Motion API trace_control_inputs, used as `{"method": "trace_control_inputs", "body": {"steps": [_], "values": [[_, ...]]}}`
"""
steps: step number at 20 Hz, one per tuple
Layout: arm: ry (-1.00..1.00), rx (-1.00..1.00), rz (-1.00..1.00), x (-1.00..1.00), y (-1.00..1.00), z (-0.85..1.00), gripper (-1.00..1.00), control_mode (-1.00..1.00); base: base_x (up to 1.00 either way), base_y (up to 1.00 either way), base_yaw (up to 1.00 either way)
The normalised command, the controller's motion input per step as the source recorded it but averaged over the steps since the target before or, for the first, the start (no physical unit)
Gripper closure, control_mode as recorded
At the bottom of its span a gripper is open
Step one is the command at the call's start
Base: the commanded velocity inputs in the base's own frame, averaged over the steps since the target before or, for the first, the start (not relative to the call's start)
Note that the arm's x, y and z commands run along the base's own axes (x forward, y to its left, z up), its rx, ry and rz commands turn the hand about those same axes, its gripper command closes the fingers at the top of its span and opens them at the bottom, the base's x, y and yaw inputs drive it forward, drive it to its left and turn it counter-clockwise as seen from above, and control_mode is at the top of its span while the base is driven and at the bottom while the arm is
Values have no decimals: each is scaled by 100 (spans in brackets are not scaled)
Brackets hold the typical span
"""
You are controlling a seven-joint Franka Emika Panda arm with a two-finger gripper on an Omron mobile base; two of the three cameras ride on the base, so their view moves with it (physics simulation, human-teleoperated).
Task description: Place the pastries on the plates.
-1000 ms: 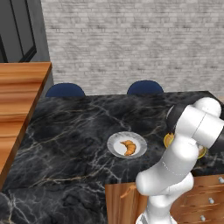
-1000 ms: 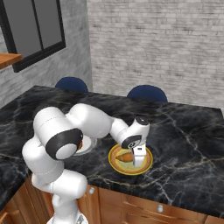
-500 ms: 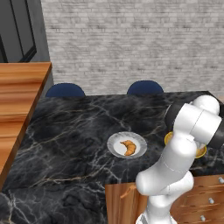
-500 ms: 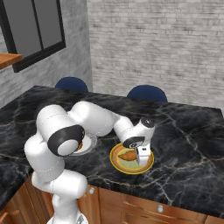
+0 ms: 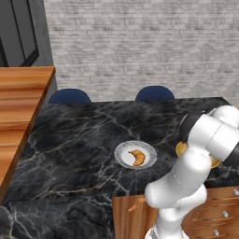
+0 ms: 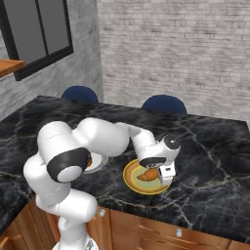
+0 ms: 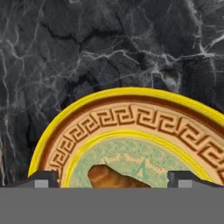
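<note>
While tool (image 7: 112,177) hovers spread: two plates, one pastry each.

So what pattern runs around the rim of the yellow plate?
A brown Greek-key band on the yellow-rimmed plate, around a greenish centre; clearest in the hand view.

Croissant (image 5: 137,157) on left plate (image 5: 123,154); lump (image 6: 147,175) on right plate (image 6: 131,180).

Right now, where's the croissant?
The croissant lies on the white plate mid-counter in the left base view, left of the arm and the yellow plate.
</note>
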Motion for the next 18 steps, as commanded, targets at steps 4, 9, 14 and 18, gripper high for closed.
{"method": "trace_control_inputs", "body": {"steps": [4,9,14,18], "values": [[-1,-1,0,-6,8,23,-100,-100,0,0,0],[0,-7,0,9,44,-11,-100,-100,0,0,0],[-23,-11,1,1,-63,91,-100,-100,0,0,0],[-21,-4,1,-10,1,100,-100,-100,0,0,0]]}}
